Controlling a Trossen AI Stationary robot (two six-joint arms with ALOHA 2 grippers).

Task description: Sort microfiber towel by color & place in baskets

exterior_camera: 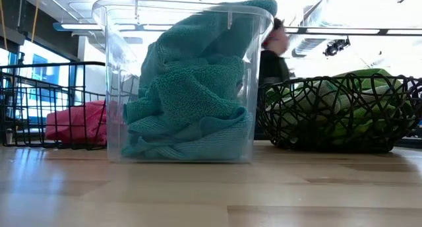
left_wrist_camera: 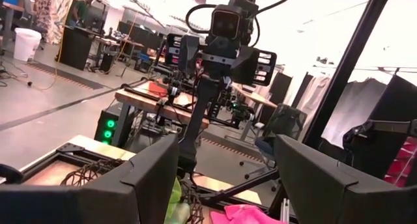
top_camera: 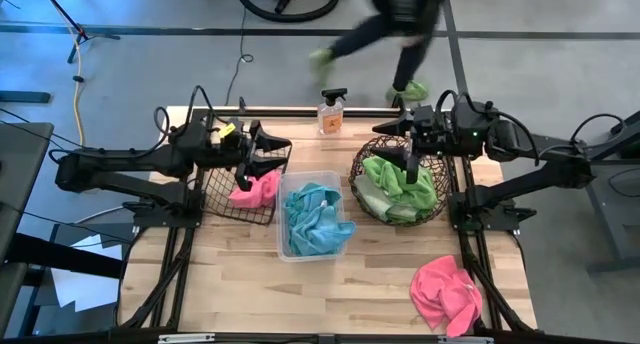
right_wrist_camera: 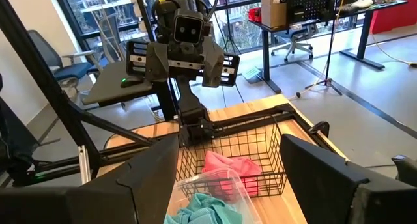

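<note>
1. Pale wood counter [top_camera: 330, 284] under us, grey floor beyond, and a person [top_camera: 395, 24] striding past the far edge.
2. Three baskets sit in a row across the middle — black wire basket [top_camera: 225, 206] on the left, clear plastic tub [top_camera: 285, 246] in the centre, round woven basket [top_camera: 372, 149] on the right.
3. Pink towel [top_camera: 255, 189] lies inside the wire basket, bunched toward the corner nearest the tub.
4. Teal towels [top_camera: 315, 219] fill the clear tub; from the low view they pile up to its rim.
5. Green towels [top_camera: 400, 184] are heaped in the woven basket.
6. One more pink towel [top_camera: 447, 292] lies loose on the counter at the near right, well apart from all three baskets.
7. Left gripper [top_camera: 252, 167] hovers over the wire basket, jaws spread wide and empty.
8. Right gripper [top_camera: 412, 172] hangs over the woven basket above the green heap — jaws also apart, holding nothing.
9. Clear spray bottle [top_camera: 331, 112] stands upright at the far edge, between the two arms.
</note>
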